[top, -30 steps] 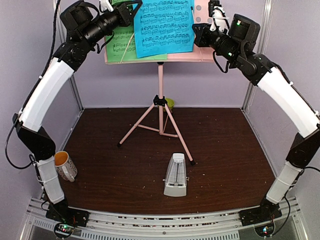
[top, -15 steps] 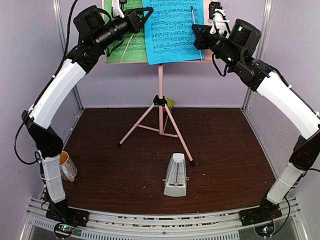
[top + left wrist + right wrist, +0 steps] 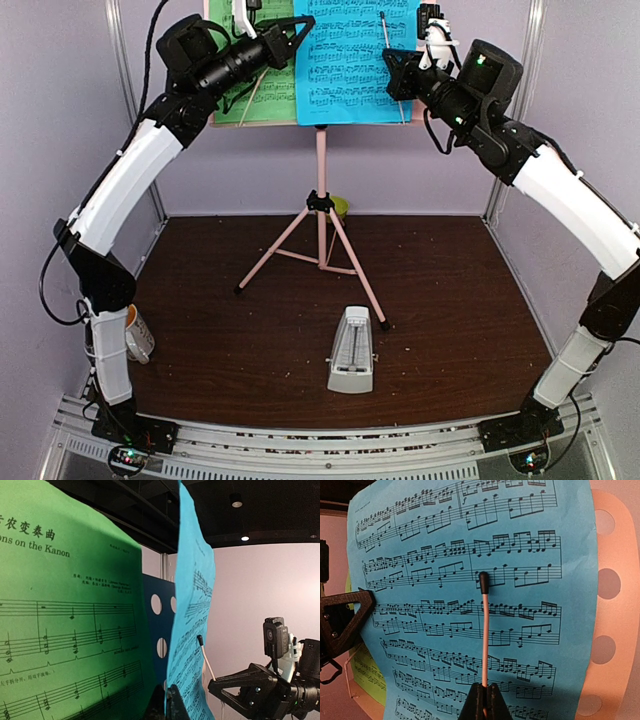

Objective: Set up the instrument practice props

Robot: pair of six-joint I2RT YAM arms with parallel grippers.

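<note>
The pink music stand (image 3: 321, 165) rises on its tripod at the back middle, with its perforated desk (image 3: 607, 610) at the top. A green sheet (image 3: 262, 100) lies on the left of the desk. The blue sheet (image 3: 350, 60) stands upright across the middle, overlapping the green one. My left gripper (image 3: 170, 702) is shut on the blue sheet's (image 3: 192, 605) left edge, next to the green sheet (image 3: 65, 610). My right gripper (image 3: 484, 695) is shut on the stand's thin pink retainer wire (image 3: 484, 630), which lies over the blue sheet (image 3: 430, 545). The white-grey metronome (image 3: 351, 350) stands on the table in front.
A patterned mug (image 3: 137, 335) sits at the left edge behind my left arm. A lime-green bowl (image 3: 341, 206) peeks out behind the stand's hub. The tripod legs (image 3: 358, 275) spread over the table's middle. Frame posts and walls close in both sides.
My left arm has swung right with the blue sheet, which has shifted right and straightened. The right gripper has kept its hold on the wire, which now lies over the sheet.
</note>
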